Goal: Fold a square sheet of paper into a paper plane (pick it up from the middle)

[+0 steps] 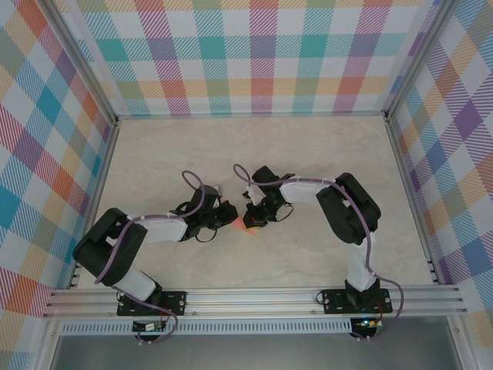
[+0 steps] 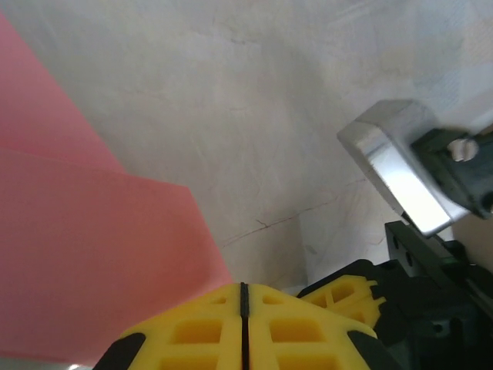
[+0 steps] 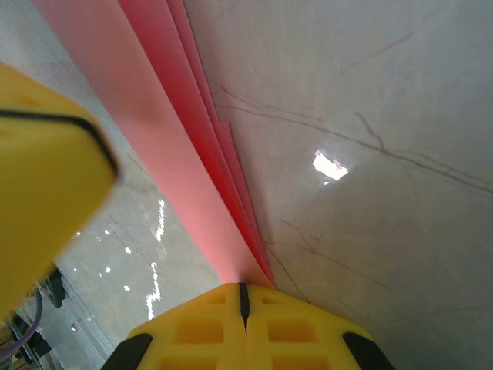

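Carefully now: only the right gripper (image 3: 243, 302) pinches the paper plane (image 3: 171, 154) with closed jaws; keep the layers aligned, pull gently, avoid tearing.

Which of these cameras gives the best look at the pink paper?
The right wrist view: the pink paper shows its stacked folded layers running down into the shut right gripper. The left wrist view shows one broad flat face of it; the top view, just a small pink speck.
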Controlling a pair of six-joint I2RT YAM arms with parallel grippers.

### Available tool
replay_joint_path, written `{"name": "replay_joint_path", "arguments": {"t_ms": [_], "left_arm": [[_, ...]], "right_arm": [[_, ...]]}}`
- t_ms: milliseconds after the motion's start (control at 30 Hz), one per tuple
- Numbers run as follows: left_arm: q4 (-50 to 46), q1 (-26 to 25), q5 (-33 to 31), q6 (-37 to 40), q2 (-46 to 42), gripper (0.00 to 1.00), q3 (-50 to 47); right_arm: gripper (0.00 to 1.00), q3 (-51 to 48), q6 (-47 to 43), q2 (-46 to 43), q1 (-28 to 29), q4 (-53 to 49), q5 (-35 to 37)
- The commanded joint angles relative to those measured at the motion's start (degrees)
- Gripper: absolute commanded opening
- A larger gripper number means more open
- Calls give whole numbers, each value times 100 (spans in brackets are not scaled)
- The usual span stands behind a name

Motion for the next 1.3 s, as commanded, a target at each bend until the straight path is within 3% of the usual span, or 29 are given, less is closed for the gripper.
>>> {"name": "replay_joint_path", "arguments": {"t_ms": [0, 333, 700, 900, 1033, 1133, 1267], "left_arm": [[138, -68, -235, -123, 214, 7, 56], [57, 106, -1285, -317, 381, 7, -245], [0, 1150, -2109, -606, -656, 9, -1282], [-752, 1420, -2145, -300, -1454, 12, -1200], [-1656, 1411, -2053, 41, -2079, 20, -753], [-2475, 1360, -2059, 201, -2444, 33, -338], [-3548, 1254, -2116, 171, -2570, 51, 239]], "right_arm": [[0, -480, -37, 756, 11, -668, 1437], [0, -505, -54, 772, 9, -650, 1459], [0, -516, -45, 826, 9, -641, 1472], [0, -435, -13, 717, 9, -646, 1320], [0, -333, 66, 261, 10, -453, 816], [11, -190, 240, -236, 11, -322, 613], [42, -75, 483, -888, -13, -215, 709]]}}
